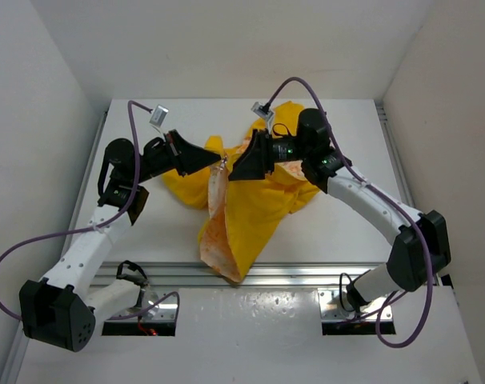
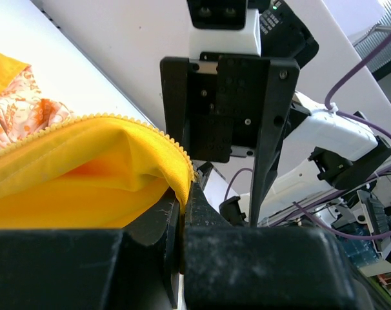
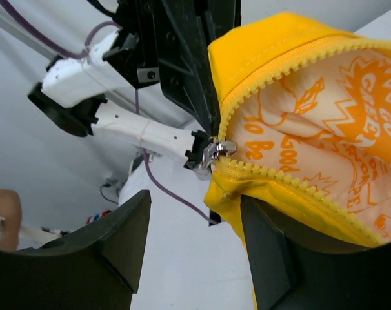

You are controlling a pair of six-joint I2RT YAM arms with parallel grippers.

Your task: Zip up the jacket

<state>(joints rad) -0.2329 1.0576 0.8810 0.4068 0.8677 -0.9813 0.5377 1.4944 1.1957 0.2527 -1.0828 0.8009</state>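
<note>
The yellow jacket (image 1: 258,210) lies bunched mid-table, with one open edge lifted so its white, orange-printed lining (image 1: 217,232) shows. My left gripper (image 1: 216,162) is shut on the jacket's hem by the zipper bottom. In the left wrist view the fabric (image 2: 73,181) is pinched between the shut jaws (image 2: 184,197). My right gripper (image 1: 237,170) faces it from the right, open. In the right wrist view its fingers (image 3: 121,236) stand wide apart just below the silver zipper slider (image 3: 213,154). The jacket (image 3: 279,51) rests against its right finger. The zipper is open above the slider.
The white table (image 1: 146,232) sits between white walls. An aluminium rail (image 1: 306,276) runs along its near edge. Purple cables (image 1: 130,120) loop over both arms. A skin-coloured fingertip (image 3: 2,210) shows at the left edge of the right wrist view.
</note>
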